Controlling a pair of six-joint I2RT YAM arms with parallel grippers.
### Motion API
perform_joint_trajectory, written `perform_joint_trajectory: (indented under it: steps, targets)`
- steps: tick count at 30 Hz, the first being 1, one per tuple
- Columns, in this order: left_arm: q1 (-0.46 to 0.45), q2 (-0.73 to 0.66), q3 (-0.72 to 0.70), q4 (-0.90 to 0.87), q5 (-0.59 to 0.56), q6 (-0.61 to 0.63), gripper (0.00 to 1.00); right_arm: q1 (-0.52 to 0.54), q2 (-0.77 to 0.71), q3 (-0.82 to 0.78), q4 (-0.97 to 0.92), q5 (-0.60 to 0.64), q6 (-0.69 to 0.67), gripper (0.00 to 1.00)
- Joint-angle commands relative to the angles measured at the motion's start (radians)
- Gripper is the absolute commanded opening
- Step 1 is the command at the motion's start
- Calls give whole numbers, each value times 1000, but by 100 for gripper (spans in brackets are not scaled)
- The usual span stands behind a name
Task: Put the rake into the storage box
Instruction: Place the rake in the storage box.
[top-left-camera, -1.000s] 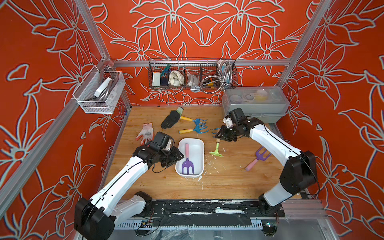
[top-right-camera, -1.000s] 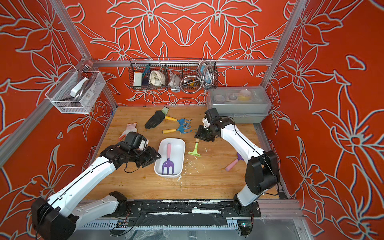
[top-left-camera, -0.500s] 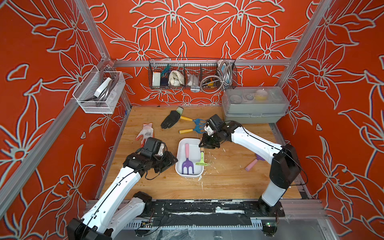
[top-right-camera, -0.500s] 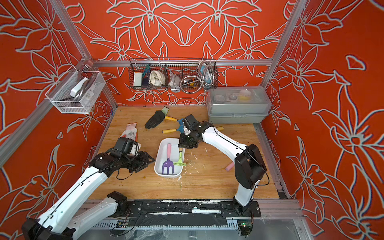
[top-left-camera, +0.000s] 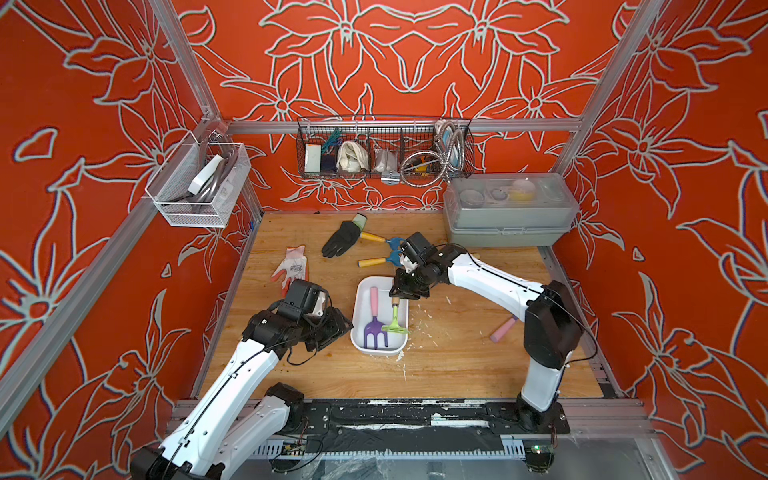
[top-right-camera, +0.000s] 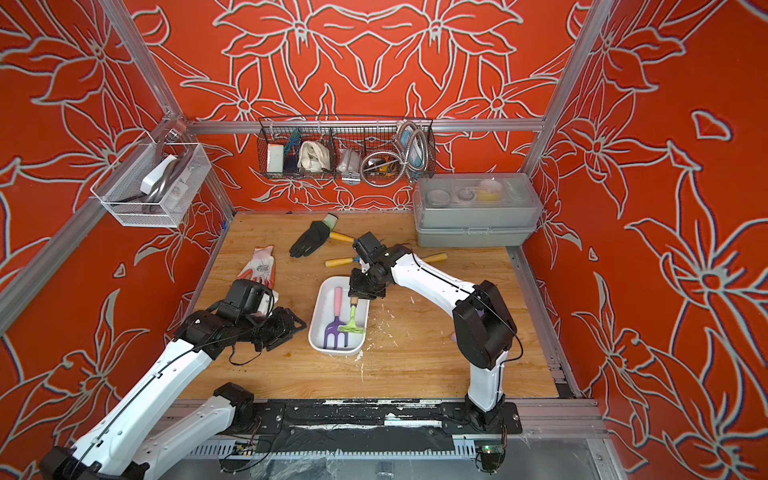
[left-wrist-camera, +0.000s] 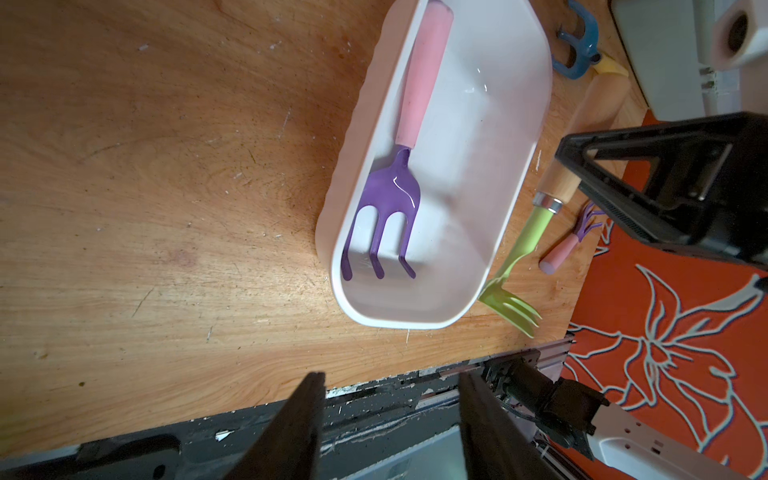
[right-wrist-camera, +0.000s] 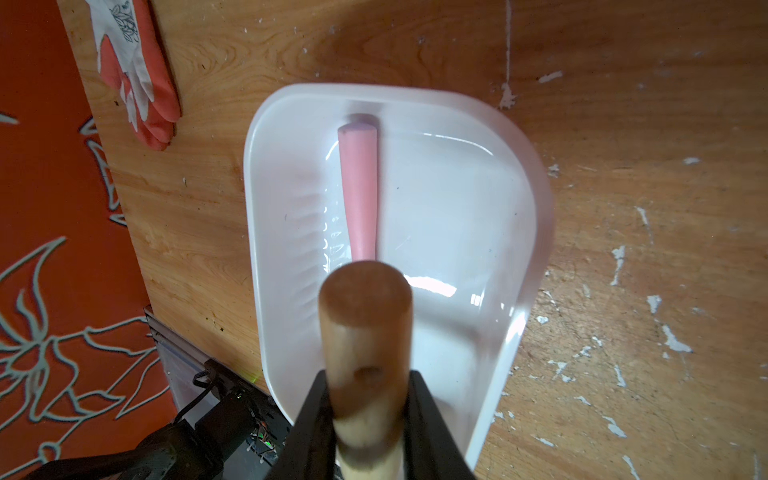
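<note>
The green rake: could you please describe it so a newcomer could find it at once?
On the wooden table sits a white storage box near the middle. The right gripper holds the rake by its wooden handle over that box. Its lime-green head sets it apart from the purple, pink-handled fork lying inside.

Black glove (top-left-camera: 341, 239) (orange-white glove (top-left-camera: 291, 268) nearby) lies on the tabletop (top-left-camera: 457, 353).
</note>
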Motion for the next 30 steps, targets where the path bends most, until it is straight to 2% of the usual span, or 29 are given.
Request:
perform_joint_trajectory:
  steps: [1, 10, 12, 16, 19, 25, 30]
  targets:
    - [12, -18, -2, -28, 3, 15, 54, 19, 26, 43, 6, 7, 14, 8]
    - [23, -28, -9, -34, 5, 19, 54, 31, 35, 34, -6, 29, 8, 10]
    - [25, -26, -9, -31, 7, 18, 54, 31, 30, 25, -5, 35, 6, 15]
    - [26, -24, -11, -31, 10, 19, 55, 31, 25, 23, -14, 47, -7, 31]
    - [28, -26, -10, -31, 11, 19, 55, 32, 20, 27, -18, 54, -18, 36]
    - [29, -30, -8, -37, 12, 19, 55, 31, 4, 48, -20, 66, -45, 39]
    - [29, -33, -6, -38, 13, 18, 55, 31, -40, 54, -32, 133, -79, 38]
